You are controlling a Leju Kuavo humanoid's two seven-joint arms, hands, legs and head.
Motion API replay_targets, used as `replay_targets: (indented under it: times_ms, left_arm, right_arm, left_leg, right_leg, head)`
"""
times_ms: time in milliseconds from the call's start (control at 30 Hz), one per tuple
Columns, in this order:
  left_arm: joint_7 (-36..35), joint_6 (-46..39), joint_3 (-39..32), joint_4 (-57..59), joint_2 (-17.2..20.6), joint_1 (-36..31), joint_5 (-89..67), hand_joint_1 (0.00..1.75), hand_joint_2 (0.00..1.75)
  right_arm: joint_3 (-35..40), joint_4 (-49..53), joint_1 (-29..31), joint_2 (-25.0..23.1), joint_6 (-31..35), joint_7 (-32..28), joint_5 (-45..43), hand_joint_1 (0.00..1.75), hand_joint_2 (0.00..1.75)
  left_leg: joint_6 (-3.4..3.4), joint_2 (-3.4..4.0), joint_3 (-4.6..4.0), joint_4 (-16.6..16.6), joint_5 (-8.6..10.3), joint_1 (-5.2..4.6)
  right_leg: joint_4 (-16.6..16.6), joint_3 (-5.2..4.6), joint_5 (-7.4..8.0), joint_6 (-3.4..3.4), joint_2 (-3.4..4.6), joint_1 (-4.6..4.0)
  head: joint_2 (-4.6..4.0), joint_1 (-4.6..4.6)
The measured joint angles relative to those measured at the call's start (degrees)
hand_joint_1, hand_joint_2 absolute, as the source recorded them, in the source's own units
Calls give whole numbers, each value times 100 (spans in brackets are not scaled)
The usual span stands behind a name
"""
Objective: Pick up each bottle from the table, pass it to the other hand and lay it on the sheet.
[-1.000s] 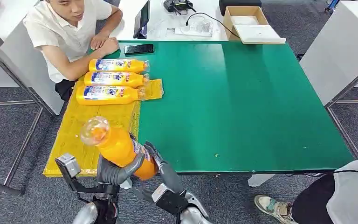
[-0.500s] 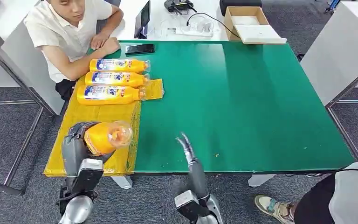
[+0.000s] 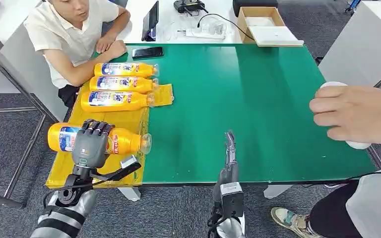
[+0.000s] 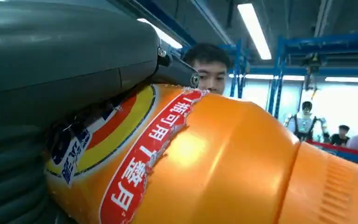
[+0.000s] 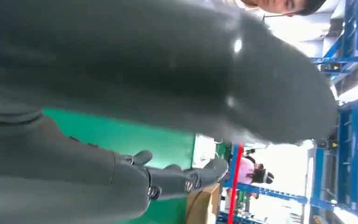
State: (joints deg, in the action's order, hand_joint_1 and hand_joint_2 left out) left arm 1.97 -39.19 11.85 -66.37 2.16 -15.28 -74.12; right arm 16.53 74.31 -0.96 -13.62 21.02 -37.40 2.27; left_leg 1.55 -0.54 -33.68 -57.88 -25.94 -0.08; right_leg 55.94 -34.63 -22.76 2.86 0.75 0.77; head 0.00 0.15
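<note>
Head view shows the left robot hand (image 3: 91,143) clamped over the middle of an orange bottle (image 3: 129,143), which lies on its side across the yellow sheet (image 3: 106,120) near the tabletop's (image 3: 258,99) front left corner, cap pointing toward the green middle. Whether the bottle already rests its weight on the sheet or hangs just above it I cannot tell from this angle. Left wrist view gives the grip up close: the grey thumb and ribbed cover press against the label, with the orange body bulging out past them.

Three more bottles (image 3: 121,84) lie in a row on the sheet toward the far left edge, side by side and parallel, well apart from the one in hand. A seated person (image 3: 69,37) leans on the far left corner beside a phone (image 3: 148,52).

The right robot hand (image 3: 229,148) is empty, fingers straight and held apart, hovering at the front edge near the middle. At the right edge a person's hand (image 3: 352,114) holds a white object, blurred.

My reading is that the laying-down step is in hand for the fourth bottle. The next move calls for letting the left fingers off without rolling the bottle, since a round body on its side can wander toward the sheet's edge, then lifting clear.
</note>
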Motion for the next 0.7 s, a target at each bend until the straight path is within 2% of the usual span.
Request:
replay_targets:
  times_ms: [100,167,300,567,600,667,700]
  left_arm:
    - [-30,30,0,333,20,-117,42,175,175]
    - [-118,355,0,557,22,-224,61,175,175]
    - [-300,417,7,1649,-15,-653,-7,175,175]
    - [-27,1107,-199,3194,-155,-1543,978,175,175]
    - [99,1299,-271,3287,-175,-1627,1236,169,175]
    - [389,1694,-418,3413,-203,-1738,1697,21,175]
    - [474,1790,-467,3450,-210,-1772,1822,5,175]
  right_arm:
    - [-20,-48,3,-39,-26,2,-17,0,0]
    - [-26,-99,18,-66,-151,116,-94,0,0]
    - [70,-461,103,-160,-371,205,-230,0,0]
    - [199,-1283,298,-153,-406,223,-564,0,0]
    - [197,-1362,318,-157,-409,223,-599,0,0]
    - [194,-1502,341,-162,-433,223,-643,0,0]
    - [194,-1560,347,-164,-459,223,-656,0,0]
  left_leg:
    - [0,-1,-3,0,0,0]
    - [0,-6,-4,0,-1,0]
    - [0,-1,-5,0,-1,0]
    - [-2,-30,13,0,3,0]
    - [-3,-31,17,1,3,0]
    - [-3,-32,32,1,3,-1]
    - [-3,-31,39,1,3,-2]
  right_leg:
    - [0,-1,0,0,0,0]
    - [-1,-2,-1,0,-2,0]
    - [-1,-6,-1,0,-1,0]
    - [0,22,-1,0,-14,1]
    - [0,28,-2,-1,-14,1]
    - [0,43,-2,-1,-14,1]
    - [1,47,-3,-1,-14,2]
  head:
    - [0,-2]
    - [0,-2]
    - [0,-4]
    - [0,-2]
    - [0,-2]
    - [0,-2]
    - [0,-4]
